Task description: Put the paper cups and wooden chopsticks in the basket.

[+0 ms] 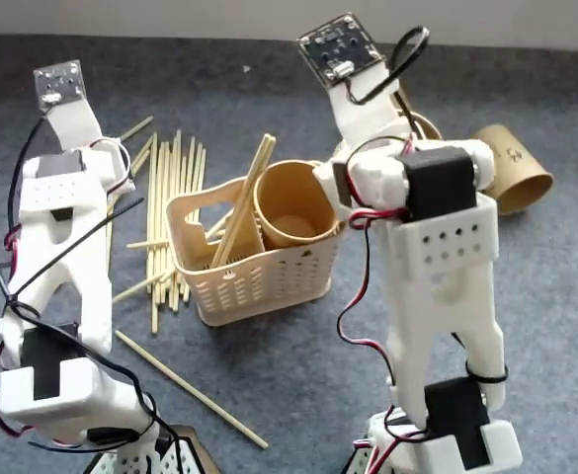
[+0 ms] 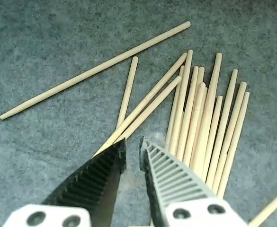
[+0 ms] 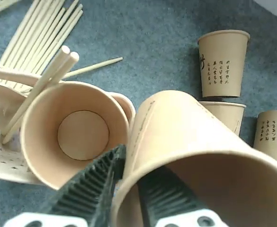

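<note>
We see the right gripper (image 3: 129, 170) clamped on the rim of a tan paper cup (image 3: 190, 137) beside the cream slotted plastic basket (image 1: 259, 281); the left gripper (image 2: 132, 146), slightly parted, hovers over pale wooden chopsticks (image 2: 204, 118).

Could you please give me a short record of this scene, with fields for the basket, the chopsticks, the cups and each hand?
basket: cream slotted basket, mid-table between the arms
in basket: one paper cup and leaning chopsticks
loose chopsticks: pile beside the basket; one stray chopstick nearer the arm bases
left hand: slightly open over the pile, holding nothing
right hand: shut on the rim of a held cup, next to the basket
cups left out: three spare cups beyond the held cup
</note>
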`<state>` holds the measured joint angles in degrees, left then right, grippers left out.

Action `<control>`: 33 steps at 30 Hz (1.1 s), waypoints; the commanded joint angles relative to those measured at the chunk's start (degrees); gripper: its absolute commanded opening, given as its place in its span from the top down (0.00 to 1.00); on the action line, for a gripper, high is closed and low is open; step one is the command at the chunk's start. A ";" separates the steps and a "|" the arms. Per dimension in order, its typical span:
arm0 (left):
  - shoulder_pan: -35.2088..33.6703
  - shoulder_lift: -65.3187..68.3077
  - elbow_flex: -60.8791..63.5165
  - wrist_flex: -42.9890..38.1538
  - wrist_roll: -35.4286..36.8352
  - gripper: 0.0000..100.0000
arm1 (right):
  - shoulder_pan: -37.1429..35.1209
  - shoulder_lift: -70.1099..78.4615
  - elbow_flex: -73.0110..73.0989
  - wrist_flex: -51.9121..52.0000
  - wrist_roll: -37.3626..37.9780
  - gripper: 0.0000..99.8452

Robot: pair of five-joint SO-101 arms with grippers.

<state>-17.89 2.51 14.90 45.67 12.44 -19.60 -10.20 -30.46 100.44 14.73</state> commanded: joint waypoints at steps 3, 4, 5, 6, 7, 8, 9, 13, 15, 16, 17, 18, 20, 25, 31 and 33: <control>1.63 -0.31 2.24 -5.19 0.26 0.91 | -1.01 -7.43 -4.79 0.57 -1.76 0.99; 1.80 -0.31 2.33 -5.19 0.26 0.91 | -1.01 -8.75 -5.05 0.57 -1.41 0.99; 1.98 -0.31 2.42 -5.27 0.18 0.91 | -0.92 -10.07 -5.14 0.57 -0.70 0.99; 1.98 -0.22 2.51 -5.27 0.18 0.91 | -0.92 -11.38 -5.14 0.57 0.00 0.99; 1.98 -0.22 2.59 -5.63 0.18 0.91 | -0.92 -12.62 -4.97 0.57 0.26 0.99; 1.98 -0.22 2.68 -5.98 0.18 0.91 | -0.92 -13.41 -4.62 0.66 0.44 0.99; 1.98 -0.22 2.68 -5.98 0.18 0.91 | -0.92 -14.02 -4.00 0.66 0.44 0.99; 1.98 -0.22 2.68 -5.98 0.18 0.91 | -3.47 -14.37 0.92 0.66 0.35 0.99; 1.98 -0.22 2.68 -5.98 0.18 0.91 | -6.99 -14.29 5.41 0.57 0.35 0.99; 1.98 -0.22 2.68 -5.98 0.18 0.91 | -8.66 -14.37 7.96 0.57 0.26 0.99; 1.98 -0.22 2.68 -5.98 0.18 0.91 | -10.15 -14.46 10.07 0.57 0.26 0.99; 1.98 -0.22 2.68 -5.98 0.18 0.91 | -11.65 -14.46 11.91 0.40 0.09 0.99; 1.98 -0.22 2.68 -5.98 0.18 0.91 | -13.23 -14.37 14.81 -1.01 -1.14 0.99; 1.98 -0.22 2.77 -5.98 0.18 0.91 | -13.58 -14.29 19.38 -4.44 -1.32 0.99; 1.98 -0.22 2.77 -5.98 0.18 0.91 | -13.58 -8.66 26.77 -9.54 -1.05 0.99; 1.98 -0.22 2.77 -5.98 0.18 0.91 | -13.58 -4.62 26.95 -9.45 -0.88 0.99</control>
<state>-17.19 2.51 17.98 40.66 12.35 -32.97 -20.04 -4.18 92.00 14.02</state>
